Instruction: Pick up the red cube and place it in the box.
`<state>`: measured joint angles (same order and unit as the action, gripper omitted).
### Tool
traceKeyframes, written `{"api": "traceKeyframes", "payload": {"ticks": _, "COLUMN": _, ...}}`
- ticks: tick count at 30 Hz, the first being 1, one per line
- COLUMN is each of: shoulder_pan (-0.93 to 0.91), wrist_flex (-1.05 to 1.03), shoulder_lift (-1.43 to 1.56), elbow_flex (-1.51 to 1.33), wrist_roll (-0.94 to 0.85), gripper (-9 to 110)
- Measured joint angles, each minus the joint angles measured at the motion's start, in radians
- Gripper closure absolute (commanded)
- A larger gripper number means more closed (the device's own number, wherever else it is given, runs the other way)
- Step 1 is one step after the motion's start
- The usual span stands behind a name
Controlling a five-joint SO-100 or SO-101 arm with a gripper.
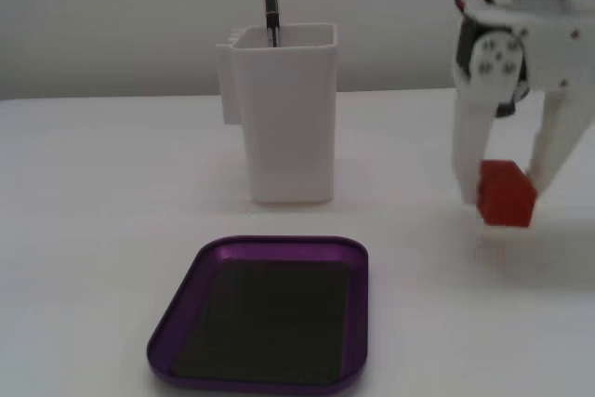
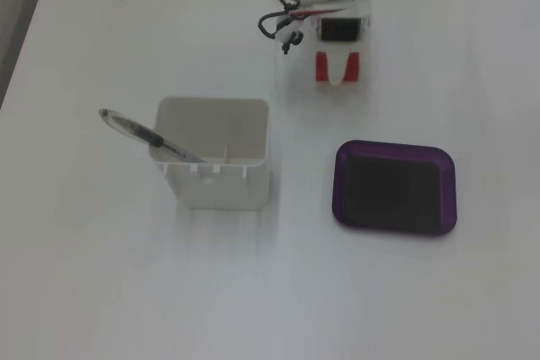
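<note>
Clamping the red cube point(image 1: 507, 194) between its fingertips, the gripper point(image 1: 503, 188) hangs above the table, apart from the box point(image 1: 263, 315).

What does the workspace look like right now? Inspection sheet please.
Surface: white table, bare apart from the items below.
Job's things: red cube held between the gripper's fingers, off the table; purple box empty.
Clutter: tall white container with a pen leaning in it.
Gripper: gripper shut on the cube, to the right of the box in that fixed view.
Cables: red and black wires on the arm.
Surroundings: plain wall; nothing else seen.
</note>
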<state>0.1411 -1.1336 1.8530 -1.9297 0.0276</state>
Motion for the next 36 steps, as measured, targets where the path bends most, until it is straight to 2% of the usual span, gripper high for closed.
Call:
{"api": "traceKeyframes", "payload": {"ticks": 6, "shoulder_pan": 0.221, "wrist_flex": -0.028, "shoulder_lift": 0.215, "elbow_flex": 0.054, "wrist_roll": -0.078, "gripper": 102}}
{"api": "traceKeyframes", "payload": {"ticks": 12, "shoulder_pan": 0.262, "wrist_flex": 0.064, "shoulder_lift": 0.192, "elbow_flex": 0.066, "wrist_roll": -0.1, "gripper": 102}}
{"api": "traceKeyframes", "payload": {"ticks": 16, "shoulder_pan": 0.278, "wrist_flex": 0.164, "shoulder_lift": 0.064, "elbow_flex": 0.149, "wrist_roll": -0.101, "gripper": 102}}
{"api": "traceKeyframes", "payload": {"ticks": 20, "shoulder_pan": 0.265, "wrist_flex": 0.176, "shoulder_lift": -0.14, "elbow_flex": 0.313, "wrist_roll": -0.035, "gripper": 102}}
{"api": "traceKeyframes", "payload": {"ticks": 24, "shoulder_pan": 0.256, "wrist_flex": 0.101, "shoulder_lift": -0.347, "elbow_flex": 0.506, "wrist_roll": 0.035, "gripper": 102}}
{"api": "traceKeyframes", "payload": {"ticks": 29, "shoulder_pan": 0.153, "wrist_flex": -0.028, "shoulder_lift": -0.543, "elbow_flex": 0.73, "wrist_roll": 0.114, "gripper": 102}}
{"api": "traceKeyframes", "payload": {"ticks": 36, "shoulder_pan": 0.052, "wrist_flex": -0.092, "shoulder_lift": -0.675, "elbow_flex": 0.844, "wrist_roll": 0.155, "gripper": 102}}
